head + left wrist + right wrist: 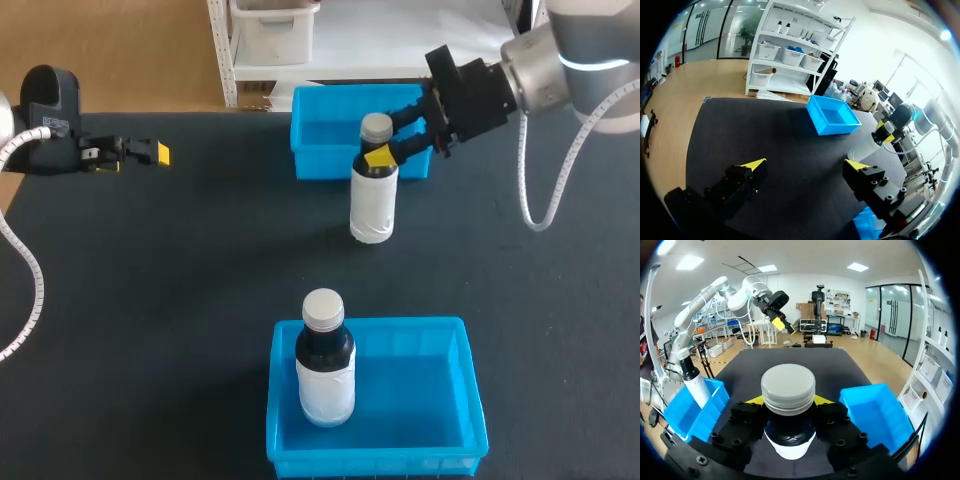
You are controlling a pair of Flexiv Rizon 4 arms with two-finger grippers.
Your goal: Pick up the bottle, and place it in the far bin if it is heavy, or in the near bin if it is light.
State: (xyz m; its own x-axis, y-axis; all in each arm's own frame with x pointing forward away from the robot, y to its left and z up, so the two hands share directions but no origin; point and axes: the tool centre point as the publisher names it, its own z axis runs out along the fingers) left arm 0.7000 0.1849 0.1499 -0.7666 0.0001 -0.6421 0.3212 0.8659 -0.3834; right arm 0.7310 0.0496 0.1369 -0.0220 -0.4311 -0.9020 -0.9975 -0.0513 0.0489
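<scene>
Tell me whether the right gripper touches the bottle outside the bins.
Touching. Right wrist view: the right gripper clamps the bottle at its neck, both sides.

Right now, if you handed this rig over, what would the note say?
Left gripper: open, empty, out at the table's left side.
Right gripper: shut on the neck of the gripped bottle, which is upright just in front of the far bin; I cannot tell whether it is off the table.
Second bottle: upright in the near bin.
Done: grasp.
Left: lift, judge weight, then place it in the far bin if heavy, near bin if light.
</scene>
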